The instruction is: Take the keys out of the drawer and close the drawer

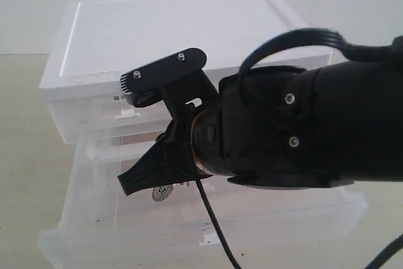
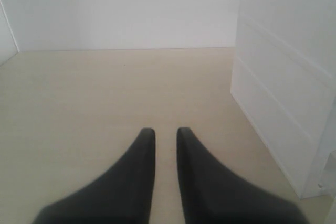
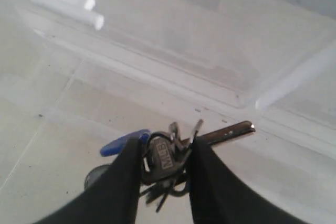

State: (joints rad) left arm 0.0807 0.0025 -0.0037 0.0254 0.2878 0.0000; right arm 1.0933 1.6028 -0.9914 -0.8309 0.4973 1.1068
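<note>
- Right jaws pinch the bunch of silver metal keys (image 3: 166,161) in the pulled-out translucent white plastic drawer (image 3: 63,129).
- Left jaws barely apart, empty, over the beige tabletop (image 2: 105,87).

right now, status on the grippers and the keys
Right gripper closed around the keys in the drawer, already lifting them. Left gripper empty, slightly apart, over the table. Drawer open; nothing seen blocking the lift.
</note>
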